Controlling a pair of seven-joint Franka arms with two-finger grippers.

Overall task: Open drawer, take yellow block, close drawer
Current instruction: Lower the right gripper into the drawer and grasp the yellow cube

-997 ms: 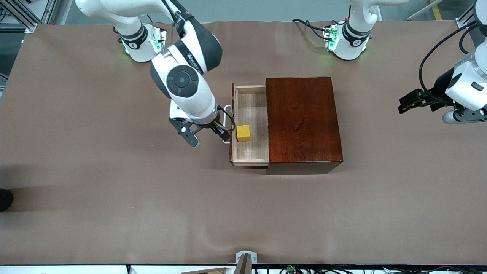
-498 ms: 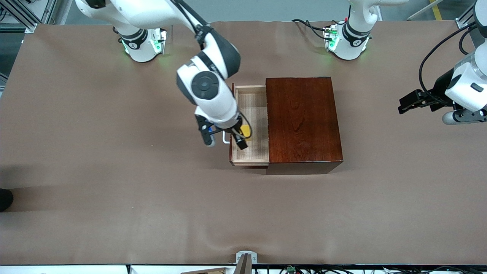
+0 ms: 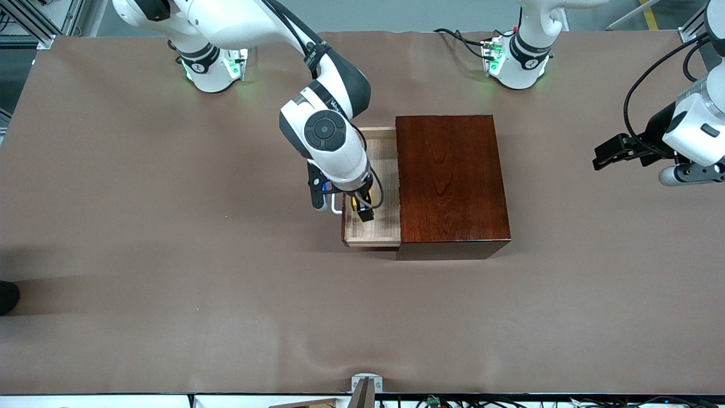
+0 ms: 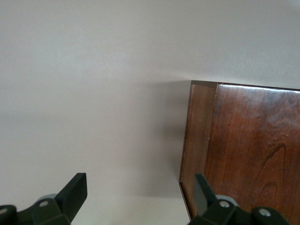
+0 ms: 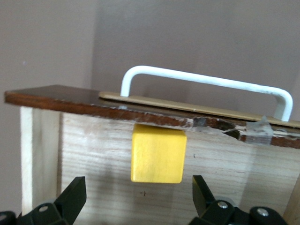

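The drawer (image 3: pixel 385 187) stands pulled out of the dark wooden box (image 3: pixel 450 181) toward the right arm's end of the worktop (image 3: pixel 170 255); the yellow block (image 5: pixel 158 153) sits on its pale floor, just beside the dark front panel under the white loop handle (image 5: pixel 206 84); the right claw (image 3: pixel 362 207) hangs over the drawer with its jaws spread wide, one finger (image 5: pixel 70 197) to each side of the block, gripping nothing; the left claw (image 4: pixel 140 197) waits open and empty over the worktop by the box's corner at the left arm's end.

The main risk, as I judge it, is the front panel; the block lies so near it that a descending finger could catch the panel's top edge or the handle and shove the drawer; a pinch closed off-centre might twist the cube or squeeze it out. Room is freer toward the box, where bare drawer floor shows; the side walls stand well apart from the block.
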